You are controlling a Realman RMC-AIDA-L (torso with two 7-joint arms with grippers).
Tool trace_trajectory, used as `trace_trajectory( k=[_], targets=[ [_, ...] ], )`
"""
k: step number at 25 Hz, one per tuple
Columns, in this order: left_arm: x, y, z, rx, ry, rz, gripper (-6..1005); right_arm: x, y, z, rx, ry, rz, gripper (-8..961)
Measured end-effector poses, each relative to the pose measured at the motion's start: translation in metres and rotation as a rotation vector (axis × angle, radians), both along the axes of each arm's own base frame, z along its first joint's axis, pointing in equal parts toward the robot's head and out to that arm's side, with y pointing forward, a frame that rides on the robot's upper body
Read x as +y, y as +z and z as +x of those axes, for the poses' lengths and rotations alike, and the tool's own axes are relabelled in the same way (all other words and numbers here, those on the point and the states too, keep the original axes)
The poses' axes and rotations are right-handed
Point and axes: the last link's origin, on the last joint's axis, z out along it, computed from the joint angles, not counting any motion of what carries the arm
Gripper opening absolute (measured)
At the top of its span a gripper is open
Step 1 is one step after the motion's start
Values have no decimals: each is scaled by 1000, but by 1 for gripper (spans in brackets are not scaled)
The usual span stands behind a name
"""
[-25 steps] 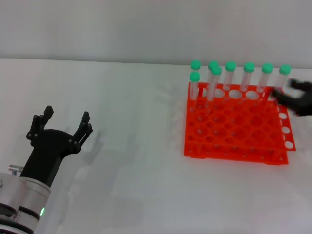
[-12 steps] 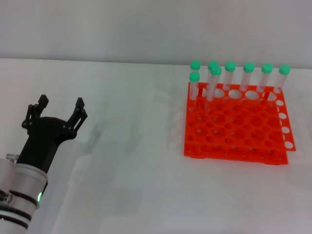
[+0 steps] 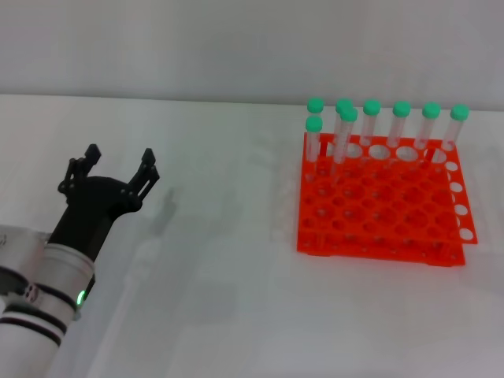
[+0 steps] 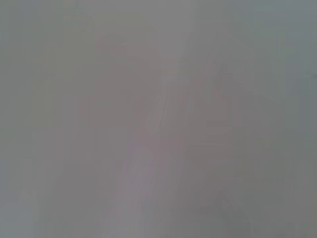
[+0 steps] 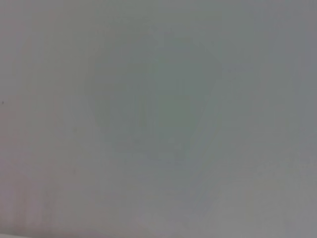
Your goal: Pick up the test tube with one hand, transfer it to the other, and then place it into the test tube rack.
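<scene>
1. Since the earlier frames the right gripper has gone from beside the test tube rack (image 3: 381, 198) and is out of view; the left gripper (image 3: 119, 168) has shifted a little toward the rack, over the desk's (image 3: 220, 291) left part.
2. Its fingers are spread apart and hold nothing.
3. Eight green-capped tubes stand along the rack's far edge; the test tube (image 3: 453, 128) nearest the right edge seems the one just placed.
4. I judge the placing done; next, both arms only need to retreat.
</scene>
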Motion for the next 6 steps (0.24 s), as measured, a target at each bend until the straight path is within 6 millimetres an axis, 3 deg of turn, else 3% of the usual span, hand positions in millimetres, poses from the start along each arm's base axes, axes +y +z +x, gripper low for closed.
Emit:
trace_trajectory(
  k=[6],
  targets=[
    [13, 1, 1, -38, 30, -8, 894, 1, 4, 3, 51, -35, 45, 687]
  ],
)
